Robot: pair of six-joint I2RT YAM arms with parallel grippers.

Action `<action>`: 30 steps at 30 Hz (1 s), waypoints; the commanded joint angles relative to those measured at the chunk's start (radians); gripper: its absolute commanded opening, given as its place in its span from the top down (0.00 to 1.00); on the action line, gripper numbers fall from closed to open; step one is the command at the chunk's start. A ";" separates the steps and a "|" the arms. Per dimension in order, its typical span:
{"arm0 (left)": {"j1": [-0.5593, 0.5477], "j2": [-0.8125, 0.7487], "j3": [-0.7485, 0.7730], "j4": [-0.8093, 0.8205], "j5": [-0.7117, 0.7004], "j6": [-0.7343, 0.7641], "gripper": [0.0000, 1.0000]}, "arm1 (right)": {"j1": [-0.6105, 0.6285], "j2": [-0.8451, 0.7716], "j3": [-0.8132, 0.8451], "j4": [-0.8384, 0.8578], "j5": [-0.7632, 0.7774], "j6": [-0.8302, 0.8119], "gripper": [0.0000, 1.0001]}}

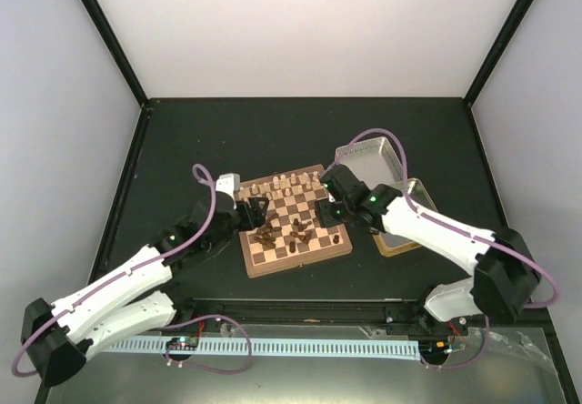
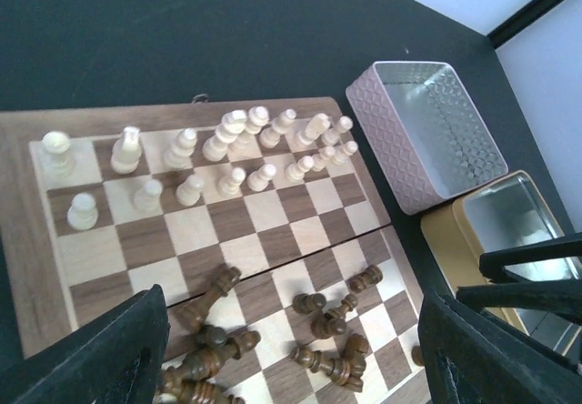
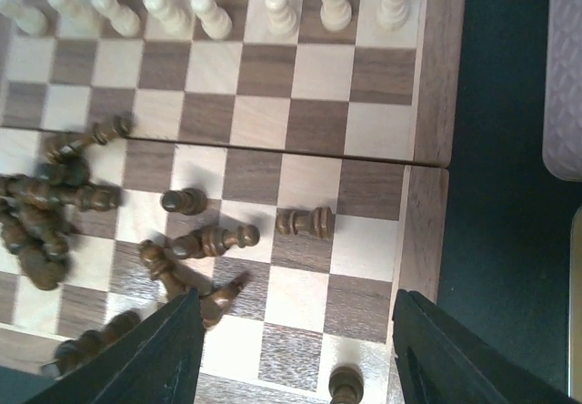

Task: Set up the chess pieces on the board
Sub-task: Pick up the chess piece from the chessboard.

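I'm hovering both arms over the small chequered wooden chessboard (image 1: 314, 249) mid-desk, left jaws and right jaws both apart and empty. The pale cream wooden chessmen (image 2: 227, 136) are standing in rows on the far side. The dark brown chessmen (image 3: 214, 238) are lying tumbled on the near side, so I'm guessing they're next.

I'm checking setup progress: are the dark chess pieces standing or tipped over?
Mostly tipped: the dark chess pieces lie on their sides, scattered and heaped across the near half of the board.
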 commanded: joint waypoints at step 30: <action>0.146 -0.181 -0.118 0.028 0.260 0.090 0.26 | -0.077 0.417 0.172 -0.054 -0.102 0.511 0.65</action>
